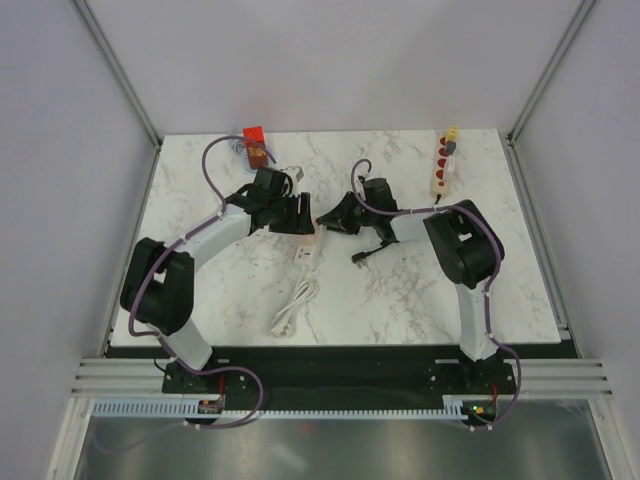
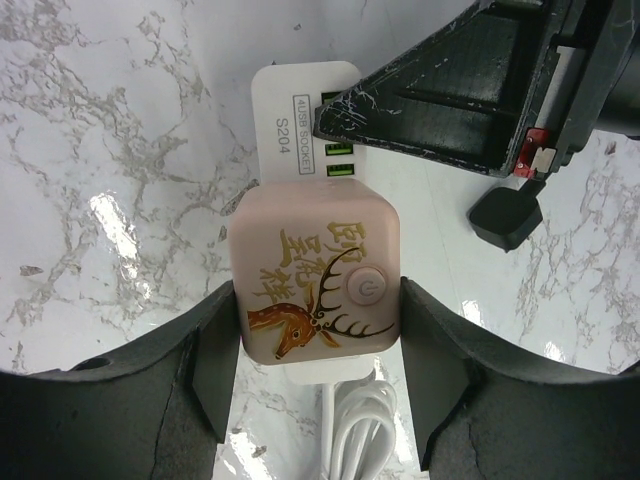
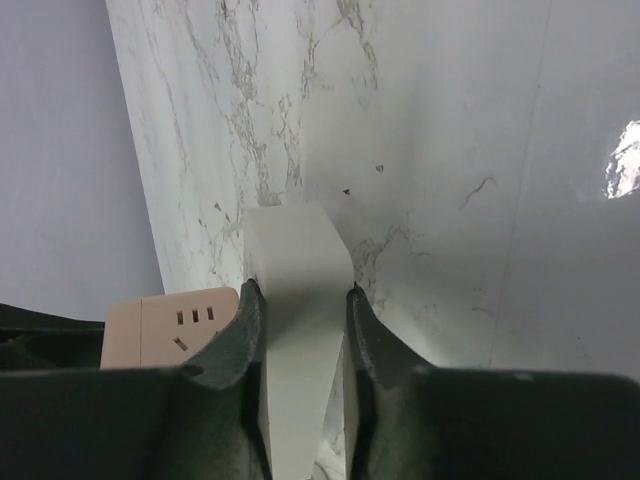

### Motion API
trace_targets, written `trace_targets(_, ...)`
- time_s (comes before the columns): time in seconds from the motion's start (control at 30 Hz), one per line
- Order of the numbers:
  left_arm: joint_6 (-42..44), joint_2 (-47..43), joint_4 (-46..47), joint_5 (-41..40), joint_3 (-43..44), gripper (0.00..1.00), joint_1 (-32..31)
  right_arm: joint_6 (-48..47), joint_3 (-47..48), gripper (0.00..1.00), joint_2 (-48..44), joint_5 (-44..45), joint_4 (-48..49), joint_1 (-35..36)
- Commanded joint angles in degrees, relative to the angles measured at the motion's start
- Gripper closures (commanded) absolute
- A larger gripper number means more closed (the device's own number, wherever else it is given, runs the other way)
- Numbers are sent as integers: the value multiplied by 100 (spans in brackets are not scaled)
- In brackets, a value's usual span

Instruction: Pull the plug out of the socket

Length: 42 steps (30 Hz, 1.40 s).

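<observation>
The pink cube plug [image 2: 315,275] sat on the white socket strip [image 2: 295,100], clamped at its two sides by the fingers of the left gripper [image 2: 318,325]. The right gripper [image 3: 300,293] pinched the strip's bare end just beyond the cube. The cube's top bore a deer, gold Chinese characters and a round power button, the strip's label read "4USB SOCKET" and "S204" beside green USB ports, and a white cable [image 2: 350,425] left the strip's other end over the marble table [image 2: 100,150].
</observation>
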Motion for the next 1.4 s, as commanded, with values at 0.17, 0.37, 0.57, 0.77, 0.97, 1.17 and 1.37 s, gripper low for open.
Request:
trace_targets(0.17,-458,-266,699,719,110,98,40,-1133,-40,100,81,891,-782,162)
trace_targets(0.37,-809,-583,1322,1018,-391,98,268,-1494,-119,100,142,1428,-1072,207)
trace_targets(0.57,-880,-899,1351,755,-647,98,409,-1512,-163,100,265,1622,-1108,215)
trace_targets(0.77,-906,-1031,1051,569,-515,98,374,-1705,-180,100,239,1894,-1214,215)
trace_targets(0.97,-1644,-1075,1579,1353,-673,98,629,-1828,-215,100,213,2061,-1328,215)
trace_targets(1.17,-1038,-1365,797,156,-330,98,330,-1872,-233,100,186,2140,-1372,215)
trace_targets(1.37,-1926,-1559,1518,1223,-928,98,787,-1872,-198,100,186,2158,-1381,207)
